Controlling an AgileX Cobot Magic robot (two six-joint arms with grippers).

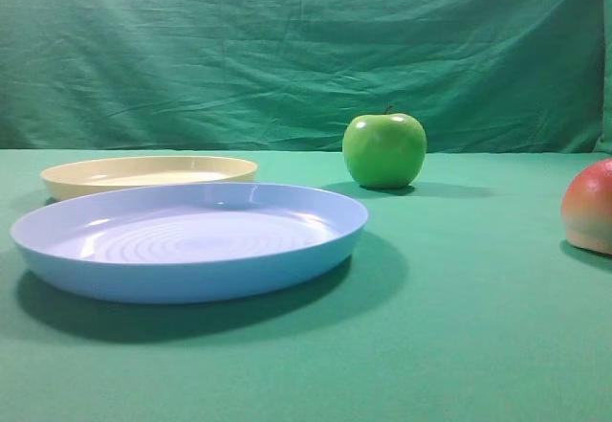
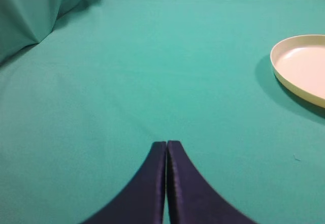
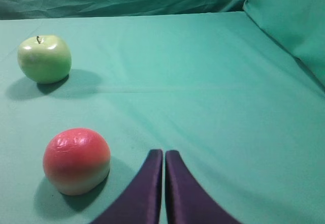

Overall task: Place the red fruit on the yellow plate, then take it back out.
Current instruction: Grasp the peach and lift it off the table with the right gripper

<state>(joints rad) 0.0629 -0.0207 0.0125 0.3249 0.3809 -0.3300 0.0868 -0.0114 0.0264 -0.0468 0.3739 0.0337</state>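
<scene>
Item 1 — left gripper point(image 2: 166, 144): dark fingers pressed together, nothing between them, hanging over bare green cloth point(image 2: 152, 71). It looks parked rather than working; the yellow plate lies well off to its right in its own wrist view.

Item 2 — yellow plate point(image 1: 148, 175): shallow, pale cream, low rim, sitting flat on the cloth at the left of the high view, behind the blue plate. Contents: none. As the task's destination it appears to be waiting, unobstructed from above.

Item 3 — blue plate point(image 1: 191, 278): larger, light blue, ringed floor, nearest the camera and overlapping the yellow plate's front edge in the high view; whether the two rims touch cannot be told. Contents: none. Not part of the task.

Item 4 — green apple point(image 1: 384, 150): shiny, stem up, standing on the cloth right of centre, apart from both plates. Likely a distractor.

Item 5 — red fruit point(image 3: 76, 160): red on top, paling to yellow below, resting on the cloth at the far right edge of the high view, well apart from the yellow plate and not in any container. The placing step is judged not yet done.

Item 6 — right gripper point(image 3: 163, 153): fingers closed together, empty, just right of the red fruit and not touching it. It would need to spread before any grasp.
</scene>
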